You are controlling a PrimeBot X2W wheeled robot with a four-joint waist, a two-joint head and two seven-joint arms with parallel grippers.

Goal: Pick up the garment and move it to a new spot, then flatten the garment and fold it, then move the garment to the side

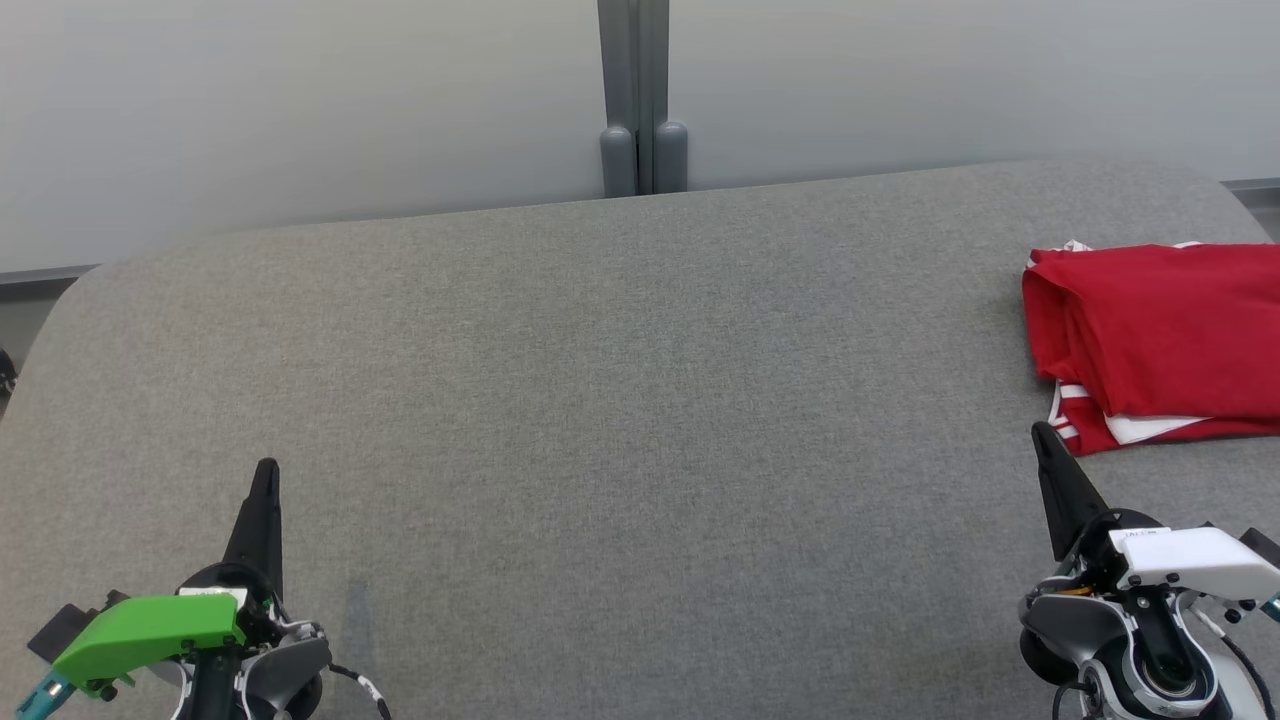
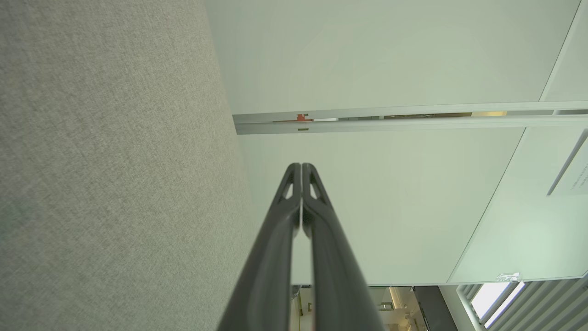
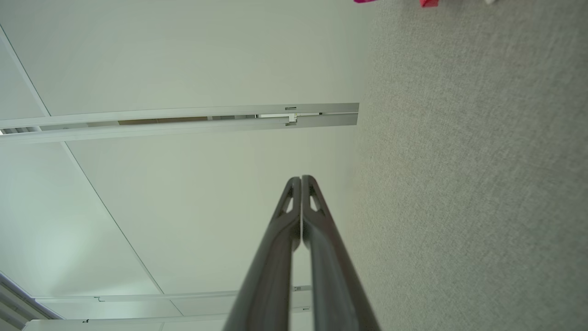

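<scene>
A grey fabric-covered surface (image 1: 600,400) with rounded far corners is seen from the head view, backed by pale wall panels joined at a grey post (image 1: 640,100).

A red garment (image 1: 1160,330) is laid at the right side of the surface, towards the far edge, and is cut off by the right border of the view. It is folded into a thick, roughly rectangular bundle of several layers. Its visible long axis is set across the view, left to right, though its full length cannot be judged. A rounded folded edge is turned towards the middle of the surface. White trim and stripes are exposed along the near left corner, and a thin white edge is seen at the far left corner.

The left gripper (image 1: 267,466) is held raised at the near left, well apart from the garment, its jaws pressed together and empty. In the left wrist view the left gripper (image 2: 301,165) is shown closed tip to tip.

The right gripper (image 1: 1040,428) is placed just beside the garment's near left corner; contact cannot be told. Its jaws are likewise closed on nothing, as seen in the right wrist view (image 3: 301,178).
</scene>
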